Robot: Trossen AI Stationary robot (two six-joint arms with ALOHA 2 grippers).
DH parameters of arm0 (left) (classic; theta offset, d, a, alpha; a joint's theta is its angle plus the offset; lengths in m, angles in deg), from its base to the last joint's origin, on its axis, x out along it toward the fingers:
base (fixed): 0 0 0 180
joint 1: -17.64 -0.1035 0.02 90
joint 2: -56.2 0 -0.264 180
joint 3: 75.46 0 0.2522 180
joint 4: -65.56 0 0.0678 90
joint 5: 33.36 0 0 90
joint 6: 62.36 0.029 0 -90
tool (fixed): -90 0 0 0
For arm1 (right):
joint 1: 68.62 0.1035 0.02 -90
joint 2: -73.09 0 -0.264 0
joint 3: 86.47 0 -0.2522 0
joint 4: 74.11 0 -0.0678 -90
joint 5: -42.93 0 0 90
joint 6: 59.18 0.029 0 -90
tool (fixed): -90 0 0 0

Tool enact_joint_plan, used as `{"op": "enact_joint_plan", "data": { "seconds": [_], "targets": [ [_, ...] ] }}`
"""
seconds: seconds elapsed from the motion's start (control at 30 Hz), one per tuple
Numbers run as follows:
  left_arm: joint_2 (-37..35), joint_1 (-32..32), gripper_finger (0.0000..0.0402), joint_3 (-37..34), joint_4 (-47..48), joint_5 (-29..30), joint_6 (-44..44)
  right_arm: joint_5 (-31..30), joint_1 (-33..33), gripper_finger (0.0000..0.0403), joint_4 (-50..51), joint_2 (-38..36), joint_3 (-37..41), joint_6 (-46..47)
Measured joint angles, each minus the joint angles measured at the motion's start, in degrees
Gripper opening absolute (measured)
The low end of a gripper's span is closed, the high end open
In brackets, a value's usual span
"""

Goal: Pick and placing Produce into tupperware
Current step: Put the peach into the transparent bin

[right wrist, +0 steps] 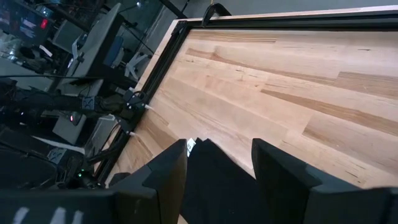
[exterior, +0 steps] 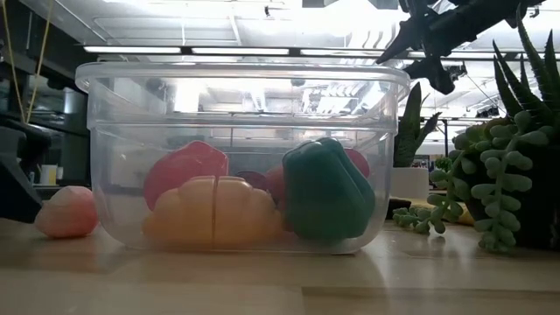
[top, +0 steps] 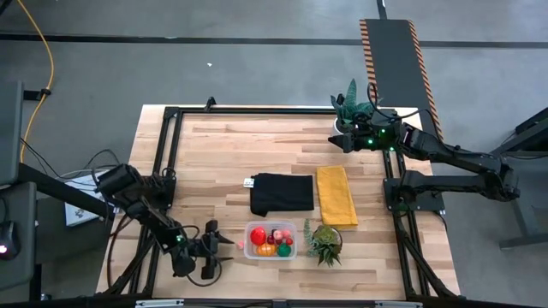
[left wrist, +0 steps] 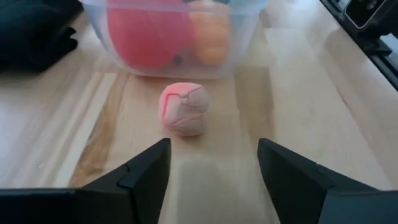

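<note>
The clear tupperware [top: 271, 241] stands near the table's near edge. It holds a red piece [exterior: 184, 171], an orange piece [exterior: 210, 212] and a green piece [exterior: 325, 191]. A small pink berry [left wrist: 185, 108] rests on the wood just left of the tub, also in the high view [top: 241, 245] and the low view [exterior: 66, 212]. My left gripper [top: 224, 247] is low over the table, open and pointing at the berry, a short way short of it [left wrist: 211, 162]. My right gripper [top: 338, 139] hangs open [right wrist: 217, 168] above the table's far right part.
A folded black cloth [top: 282, 193] and a yellow cloth [top: 336, 195] lie mid-table behind the tub. One spiky potted plant [top: 324, 243] stands right beside the tub's right side; another [top: 351, 104] stands at the far edge by my right gripper. Black frame rails [top: 168, 162] border the table.
</note>
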Motion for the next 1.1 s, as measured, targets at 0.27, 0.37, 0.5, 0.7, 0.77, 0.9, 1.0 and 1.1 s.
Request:
{"op": "enact_joint_plan", "data": {
  "seconds": [0.27, 0.37, 0.5, 0.7, 0.77, 0.9, 1.0, 1.1],
  "targets": [
    [2.71, -1.67, 0.0271, 1.85, 0.2, 0.86, -0.65, 0.0, -0.01, 0.0171, 0.02, 0.0, 0.0, 0.04],
    [2.8, -2.46, 0.0275, 1.87, 0.15, 0.85, -0.61, 0.0, -0.01, 0.0171, 0.06, -0.01, 0.0, 0.04],
    [2.78, -3.25, 0.027, 1.87, 0.13, 0.84, -0.57, 0.0, 0.0, 0.0171, 0.22, -0.02, 0.0, 0.04],
    [2.78, -3.52, 0.0255, 1.87, 0.17, 1.07, -0.5, 0.0, 0.0, 0.0171, 0.39, -0.02, 0.0, -0.13],
    [2.78, -3.52, 0.025, 1.87, 0.17, 1.1, -0.5, 0.0, 0.0, 0.0171, 0.39, -0.02, 0.0, -0.15],
    [2.78, -3.53, 0.0242, 1.87, -0.06, 1.55, -0.5, 0.0, 0.0, 0.0171, 0.39, -0.02, 0.0, -0.35],
    [2.78, -3.52, 0.0239, 1.87, -0.52, 2.33, -0.51, 0.0, 0.0, 0.0171, 0.39, -0.02, 0.0, -0.35],
    [2.78, -3.52, 0.0239, 1.87, -0.97, 3.26, -0.5, 0.0, 0.0, 0.0171, 0.39, -0.02, 0.0, -0.35]
  ]
}}
